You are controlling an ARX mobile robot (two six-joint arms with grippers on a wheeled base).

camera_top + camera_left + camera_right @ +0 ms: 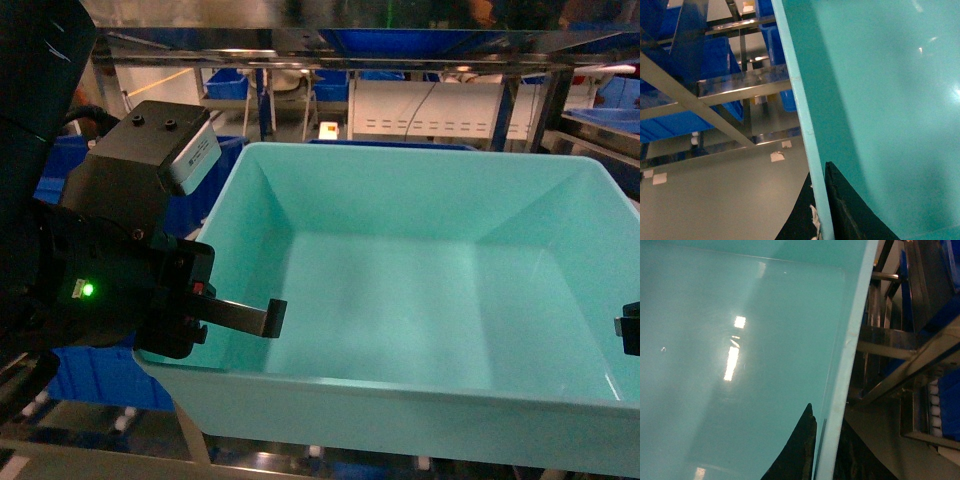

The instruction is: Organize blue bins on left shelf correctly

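One light turquoise blue bin [400,300] fills the head view, empty and held off the ground between both arms. My left gripper [240,320] is shut on its left wall, one finger inside and the other outside under the rim. In the left wrist view the left gripper [821,200] pinches the bin's [890,100] thin rim. My right gripper [829,440] is shut on the right wall of the bin [715,365]; only its edge [630,330] shows in the head view. The left shelf's steel rails [300,50] run just above and behind the bin.
Royal-blue crates [715,55] sit on steel rack levels [740,85] beside the left arm. Steel uprights [890,347] and white rollers [935,405] stand close to the right arm. A white cabinet [430,115] and more blue crates [225,85] lie behind. Tape scraps [776,156] mark the grey floor.
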